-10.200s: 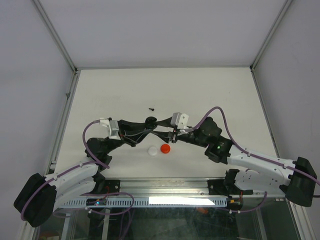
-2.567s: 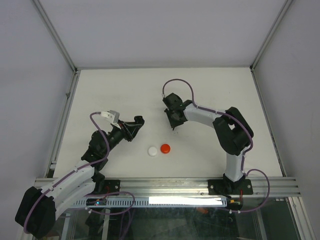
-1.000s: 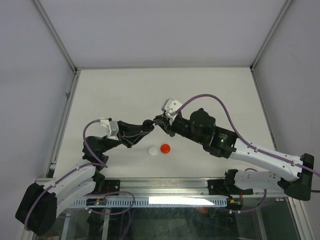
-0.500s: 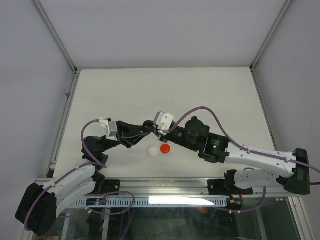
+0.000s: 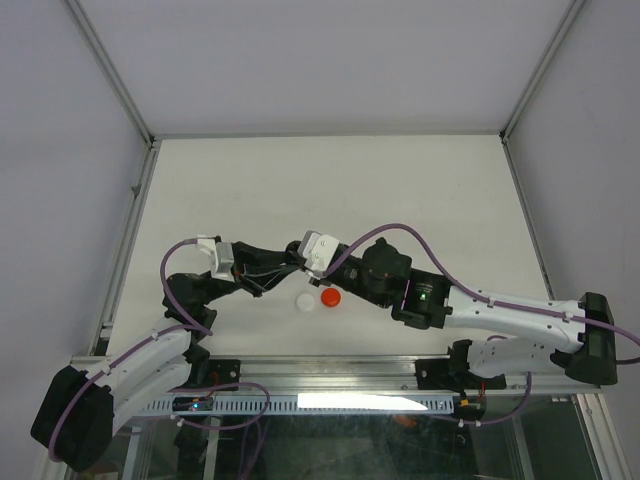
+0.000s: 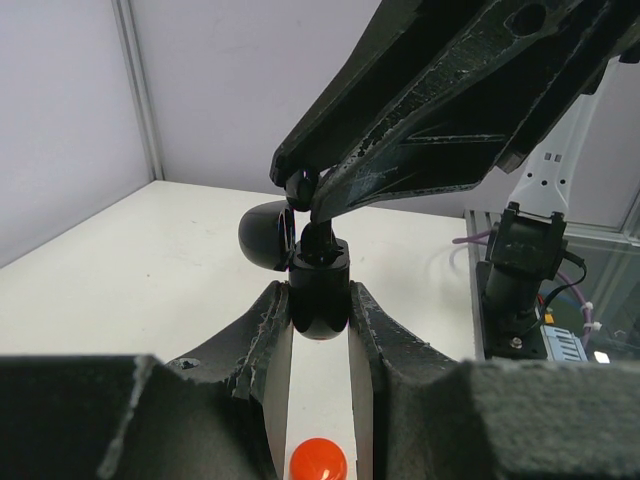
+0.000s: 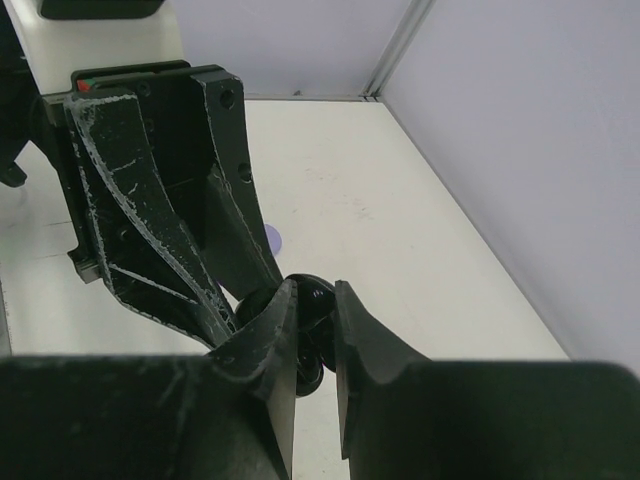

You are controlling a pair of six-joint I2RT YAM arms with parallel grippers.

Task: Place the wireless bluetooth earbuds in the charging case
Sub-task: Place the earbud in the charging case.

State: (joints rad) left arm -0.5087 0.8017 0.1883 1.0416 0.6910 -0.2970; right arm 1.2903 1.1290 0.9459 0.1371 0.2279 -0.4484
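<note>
While the left end effector point(image 6: 319, 312) clamps the charging case point(image 6: 320, 285), the right end effector point(image 6: 306, 192) — just above — pinches an earbud point(image 6: 318, 238).

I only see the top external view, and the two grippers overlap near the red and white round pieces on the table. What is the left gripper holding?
Observer: The left wrist view shows the left gripper clamped on a small round black plastic case, its rounded lid swung open sideways.
Operator: And the other arm?
Observer: The right gripper pinches a tiny black earbud directly over that case's opening.
Operator: Is it seated?
Observer: Not fully, it seems; part of the bud stands above the rim.
</note>
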